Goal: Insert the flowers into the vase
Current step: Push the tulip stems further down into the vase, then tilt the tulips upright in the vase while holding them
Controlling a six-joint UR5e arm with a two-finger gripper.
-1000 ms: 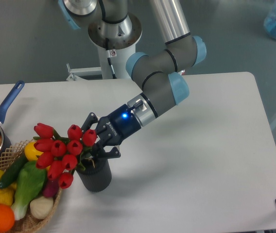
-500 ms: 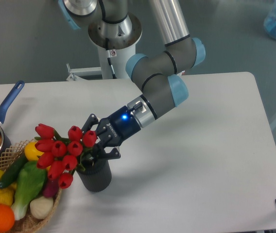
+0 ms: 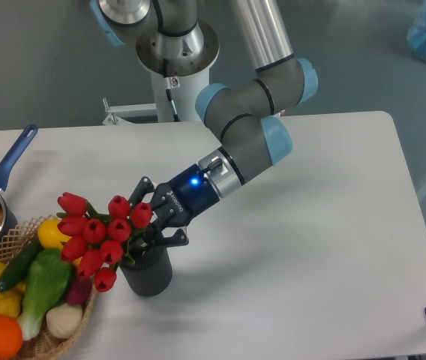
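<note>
The flowers [image 3: 99, 236], a bunch of red tulips with green stems, lean to the left out of the vase [image 3: 148, 273], a dark ribbed cylinder standing near the table's front left. Their stems go down into the vase's mouth. My gripper [image 3: 150, 219] sits just above and behind the vase rim, right at the stems. Its black fingers [image 3: 169, 238] are spread around the stems, and whether they still press on them is not visible.
A wicker basket [image 3: 63, 336] of toy fruit and vegetables stands at the front left, below the tulip heads. A blue-handled pan [image 3: 3, 176] lies at the left edge. The arm reaches in from the back centre.
The bunch and my gripper have barely moved.
</note>
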